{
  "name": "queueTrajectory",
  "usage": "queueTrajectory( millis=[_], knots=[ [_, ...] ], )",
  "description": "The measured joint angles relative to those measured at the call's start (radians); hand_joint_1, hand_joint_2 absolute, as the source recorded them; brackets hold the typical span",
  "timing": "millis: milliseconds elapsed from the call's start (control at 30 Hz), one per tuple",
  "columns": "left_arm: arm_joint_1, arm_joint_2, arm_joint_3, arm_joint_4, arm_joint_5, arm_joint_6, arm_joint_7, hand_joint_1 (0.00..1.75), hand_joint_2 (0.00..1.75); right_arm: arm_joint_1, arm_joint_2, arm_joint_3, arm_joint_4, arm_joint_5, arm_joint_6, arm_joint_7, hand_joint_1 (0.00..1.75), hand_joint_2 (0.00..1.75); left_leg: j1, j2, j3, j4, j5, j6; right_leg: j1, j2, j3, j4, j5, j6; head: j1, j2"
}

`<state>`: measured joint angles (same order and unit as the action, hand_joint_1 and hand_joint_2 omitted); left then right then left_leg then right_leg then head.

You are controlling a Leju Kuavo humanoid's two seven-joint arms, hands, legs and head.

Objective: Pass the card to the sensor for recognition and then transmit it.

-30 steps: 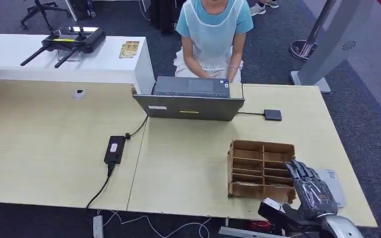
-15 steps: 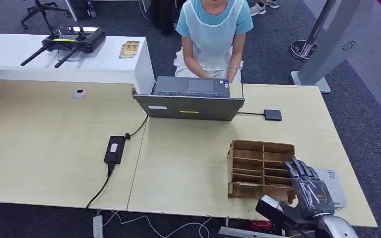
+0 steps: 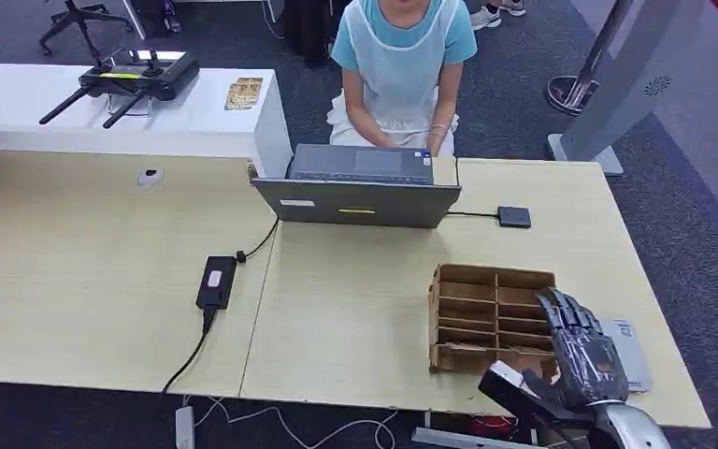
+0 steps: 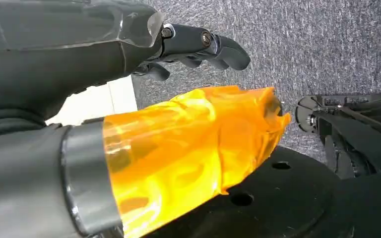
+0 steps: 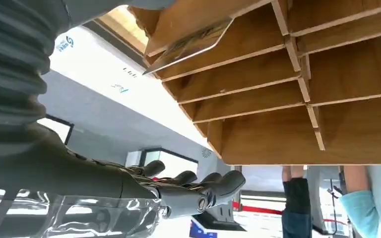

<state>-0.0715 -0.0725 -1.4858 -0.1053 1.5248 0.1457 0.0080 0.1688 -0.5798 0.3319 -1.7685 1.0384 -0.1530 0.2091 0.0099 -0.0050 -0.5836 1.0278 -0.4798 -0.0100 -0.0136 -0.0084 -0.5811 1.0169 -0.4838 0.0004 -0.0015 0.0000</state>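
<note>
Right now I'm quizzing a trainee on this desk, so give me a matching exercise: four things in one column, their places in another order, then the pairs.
Things:
1. laptop
2. wooden organizer
3. power brick
4. right hand

Places:
A. left of the table seam, on a black cable
B. near right corner of the table, at the organizer's right side
C. far edge, in front of the seated person
D. right half of the table, near the front edge

Pairs: 1-C, 2-D, 3-A, 4-B

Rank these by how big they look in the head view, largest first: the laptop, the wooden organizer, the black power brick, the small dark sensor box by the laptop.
1. Laptop
2. Wooden organizer, though it sits nearer the camera
3. Power brick
4. Sensor box, clearly smaller than the brick
</note>
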Motion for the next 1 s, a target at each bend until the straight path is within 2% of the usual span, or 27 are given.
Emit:
queueTrajectory(
  millis=[1000],
  knots=[
    [-0.001,0.001,-0.002,0.000,0.005,0.000,-0.012,0.00,0.00,0.028,-0.003,-0.015,0.000,-0.007,0.036,0.040,0.03,1.75,0.000,0.000,0.000,0.000,0.000,0.000,0.000,0.000,0.000,0.000,0.000,0.000,0.000,0.000]
  ],
)
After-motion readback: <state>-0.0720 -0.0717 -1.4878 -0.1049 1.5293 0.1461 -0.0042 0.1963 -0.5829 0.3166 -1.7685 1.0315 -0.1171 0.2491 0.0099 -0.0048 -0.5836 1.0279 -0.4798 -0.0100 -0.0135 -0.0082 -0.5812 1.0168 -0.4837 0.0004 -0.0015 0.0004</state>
